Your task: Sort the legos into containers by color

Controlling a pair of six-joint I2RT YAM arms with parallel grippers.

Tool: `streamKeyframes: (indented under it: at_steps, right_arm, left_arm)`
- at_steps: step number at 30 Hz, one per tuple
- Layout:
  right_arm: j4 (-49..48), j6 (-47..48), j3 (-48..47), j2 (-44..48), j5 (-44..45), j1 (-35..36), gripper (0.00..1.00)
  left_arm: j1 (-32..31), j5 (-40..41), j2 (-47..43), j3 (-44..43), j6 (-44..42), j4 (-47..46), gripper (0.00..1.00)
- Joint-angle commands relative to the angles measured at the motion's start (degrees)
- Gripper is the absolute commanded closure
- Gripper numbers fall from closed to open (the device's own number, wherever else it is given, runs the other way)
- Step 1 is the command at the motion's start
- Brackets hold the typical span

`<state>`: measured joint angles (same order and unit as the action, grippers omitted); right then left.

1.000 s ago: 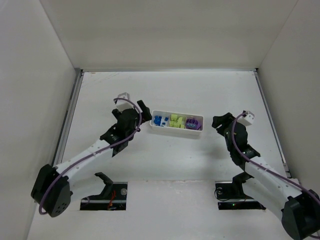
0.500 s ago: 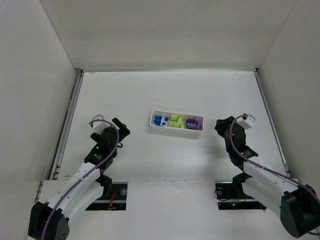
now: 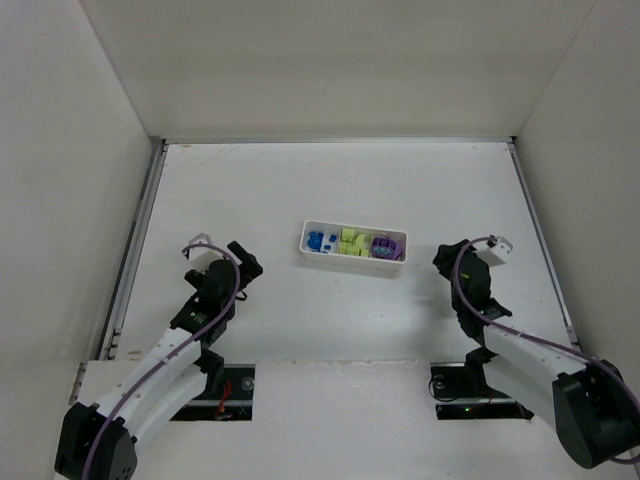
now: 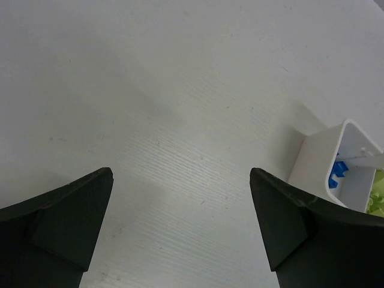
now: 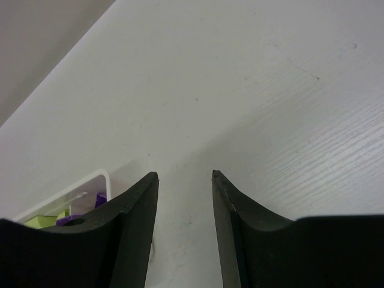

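The white three-compartment tray [image 3: 353,257] sits mid-table. Its left compartment holds blue legos [image 3: 319,241], the middle one lime-green legos [image 3: 350,243], the right one a purple lego [image 3: 384,246]. My left gripper [image 3: 243,262] is open and empty, well left of the tray. In the left wrist view [image 4: 181,180] its jaws stand wide apart over bare table, with the tray's blue end [image 4: 336,174] at the right edge. My right gripper [image 3: 441,256] is open and empty just right of the tray; in the right wrist view [image 5: 185,174] the tray's purple end [image 5: 90,198] shows at lower left.
White walls enclose the table on the left, back and right. A metal rail [image 3: 138,240] runs along the left edge. Two cut-outs with electronics [image 3: 225,388] lie at the near edge by the arm bases.
My left arm has pulled back from the tray's left end to the near left, then settled. My right gripper has drawn slightly nearer its base. The tray and legos stay put.
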<state>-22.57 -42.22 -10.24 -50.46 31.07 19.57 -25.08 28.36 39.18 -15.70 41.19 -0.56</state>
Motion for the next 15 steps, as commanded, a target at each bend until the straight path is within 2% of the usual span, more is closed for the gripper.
streamKeyframes:
  at_steps: [1, 8, 15]
  right_arm:
    - [-4.3, 1.0, -1.9, -3.1, 0.7, -0.1, 0.53]
    - [-4.1, 2.7, -4.7, -8.0, 2.0, 1.9, 0.49]
    - [-3.6, 2.6, -5.4, -9.5, 2.9, 2.1, 0.46]
  left_arm:
    - [-0.4, -0.7, -0.3, 0.1, -0.1, -2.4, 0.0]
    - [0.3, -1.3, -0.5, 1.2, -0.1, -3.4, 0.0]
    - [0.3, -1.1, 4.8, 0.7, -0.4, -5.0, 0.0]
